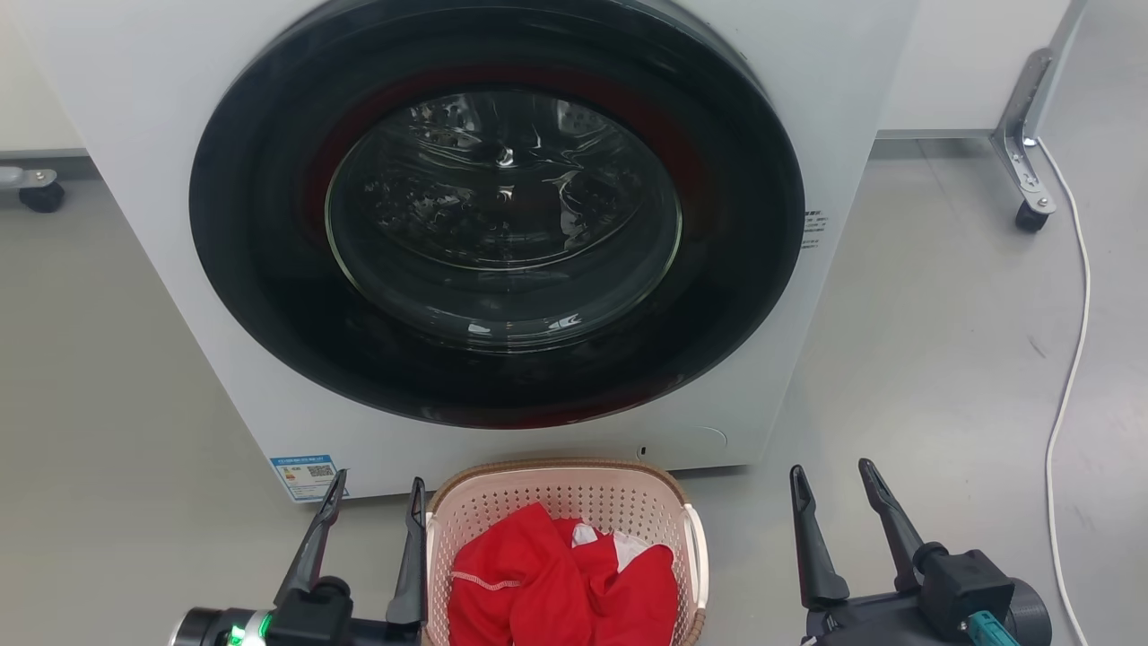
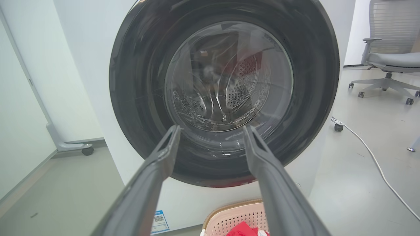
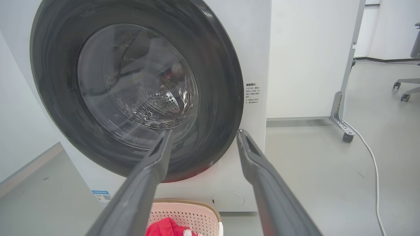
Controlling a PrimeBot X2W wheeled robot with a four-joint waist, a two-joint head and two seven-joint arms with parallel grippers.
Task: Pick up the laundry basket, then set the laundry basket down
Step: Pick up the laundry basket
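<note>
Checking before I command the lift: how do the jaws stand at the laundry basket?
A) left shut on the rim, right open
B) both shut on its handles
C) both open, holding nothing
C: the left gripper and right gripper flank the laundry basket with jaws open and empty.

One washer [image 1: 498, 215]. One basket [image 1: 574, 502], holding one red garment [image 1: 556, 583] and one white scrap [image 1: 628, 544]. Two grippers: one left gripper [image 1: 378, 482], one right gripper [image 1: 831, 468], each with two fingers [image 1: 810, 538], four in all. One cable [image 1: 1074, 359]. Several casters [image 1: 40, 196]. One blue label [image 1: 306, 476]. One chair [image 2: 390, 59].
</note>
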